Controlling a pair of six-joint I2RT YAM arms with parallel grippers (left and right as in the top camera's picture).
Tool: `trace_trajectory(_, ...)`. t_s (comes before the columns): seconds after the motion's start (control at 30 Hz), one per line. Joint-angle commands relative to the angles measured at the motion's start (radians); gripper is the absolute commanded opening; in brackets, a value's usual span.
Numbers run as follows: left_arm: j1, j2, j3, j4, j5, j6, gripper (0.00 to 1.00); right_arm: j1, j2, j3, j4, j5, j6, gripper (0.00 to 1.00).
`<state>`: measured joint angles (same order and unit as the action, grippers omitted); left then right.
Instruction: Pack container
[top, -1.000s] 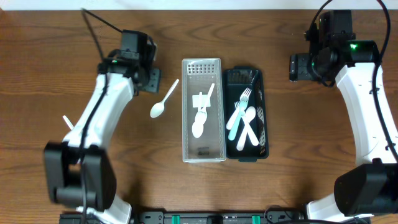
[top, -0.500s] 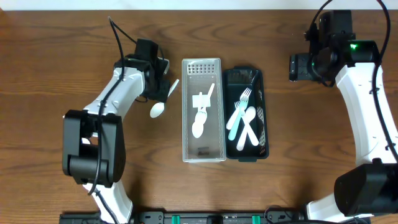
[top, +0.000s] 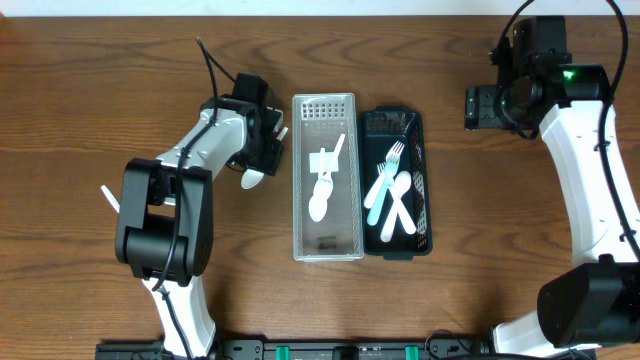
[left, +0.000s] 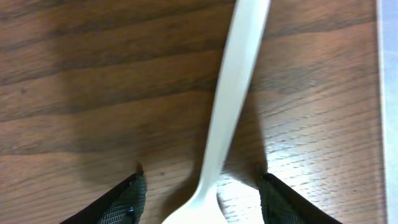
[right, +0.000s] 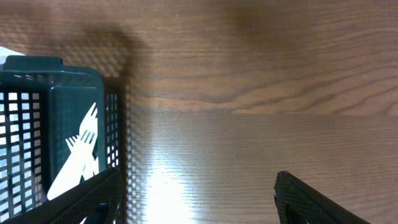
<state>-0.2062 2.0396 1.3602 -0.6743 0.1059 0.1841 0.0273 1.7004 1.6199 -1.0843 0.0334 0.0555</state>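
A white plastic spoon (top: 254, 178) lies on the wood just left of the clear container (top: 326, 240). My left gripper (top: 265, 152) is down over its handle. In the left wrist view the spoon (left: 230, 112) runs between my open fingers (left: 200, 198), which stand on either side without touching it. The clear container holds a white spoon (top: 322, 190) and another white piece. The dark green basket (top: 399, 248) to its right holds several white forks and spoons (top: 392, 195). My right gripper (top: 478, 108) is open and empty, above bare wood right of the basket (right: 56, 87).
A small white sliver (top: 108, 197) lies on the table at the far left. The clear container's wall (left: 388, 106) is close on the right of my left gripper. The table's back edge is beyond both arms.
My left arm has swung right and come down, so its open fingers now straddle the loose spoon's handle. The spoon has not moved. The right arm has stayed still.
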Motion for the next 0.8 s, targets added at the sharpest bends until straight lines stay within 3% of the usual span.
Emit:
trace_trajectory(0.0,-0.012,0.018,0.009,-0.008,0.015,0.005,0.60,-0.003,0.010,-0.008,0.000,-0.004,-0.013,0.81)
trace_trajectory(0.47,-0.013,0.018,0.009,-0.024,0.014,0.006,0.30,-0.003,0.010,-0.008,0.000,-0.004,-0.013,0.81)
trace_trajectory(0.63,-0.013,0.018,0.009,-0.024,0.014,0.006,0.24,-0.003,0.010,-0.008,-0.001,-0.004,-0.013,0.81)
trace_trajectory(0.77,-0.013,0.018,0.009,-0.023,0.014,0.006,0.12,-0.003,0.010,-0.008,-0.001,-0.004,-0.013,0.81)
